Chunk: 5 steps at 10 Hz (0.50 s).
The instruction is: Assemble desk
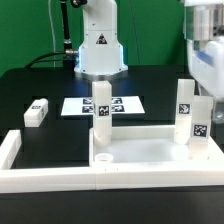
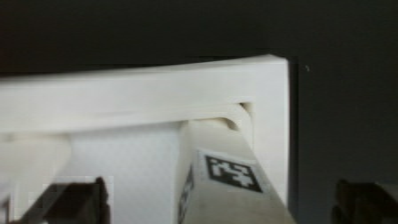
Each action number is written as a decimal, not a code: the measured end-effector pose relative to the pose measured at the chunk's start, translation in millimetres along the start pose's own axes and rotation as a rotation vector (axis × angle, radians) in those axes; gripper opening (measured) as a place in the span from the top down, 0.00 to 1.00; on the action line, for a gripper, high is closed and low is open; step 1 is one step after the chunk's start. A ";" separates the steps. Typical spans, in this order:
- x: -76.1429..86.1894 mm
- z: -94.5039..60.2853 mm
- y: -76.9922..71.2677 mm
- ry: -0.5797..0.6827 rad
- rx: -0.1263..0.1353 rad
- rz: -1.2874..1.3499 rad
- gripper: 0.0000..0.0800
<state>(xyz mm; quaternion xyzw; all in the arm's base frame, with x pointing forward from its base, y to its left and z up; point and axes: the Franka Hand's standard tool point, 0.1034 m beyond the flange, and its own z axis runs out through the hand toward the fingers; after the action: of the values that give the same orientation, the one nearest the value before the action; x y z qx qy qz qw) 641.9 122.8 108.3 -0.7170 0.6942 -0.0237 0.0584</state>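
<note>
The white tray-like tabletop (image 1: 150,150) lies inside the border bars with three tagged legs upright on it. One leg (image 1: 101,115) stands at its left end, two legs (image 1: 186,112) at its right end. My gripper (image 1: 203,95) hangs over one of the right legs. In the wrist view the tabletop corner (image 2: 160,100) shows, and this leg (image 2: 240,175) runs down between my dark fingers (image 2: 75,200). There is a gap on each side of the leg, so my gripper (image 2: 222,205) is open. A fourth leg (image 1: 37,112) lies loose on the table at the left.
White border bars (image 1: 60,176) frame the front and left of the work area. The marker board (image 1: 125,103) lies flat behind the tabletop. The robot base (image 1: 100,50) stands at the back centre on the black table.
</note>
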 end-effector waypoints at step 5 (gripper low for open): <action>1.5 -2.5 0.8 -0.001 0.001 -0.319 0.19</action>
<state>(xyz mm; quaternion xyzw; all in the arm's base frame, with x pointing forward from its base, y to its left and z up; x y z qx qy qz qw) 640.9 121.2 110.6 -0.8183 0.5713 -0.0327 0.0544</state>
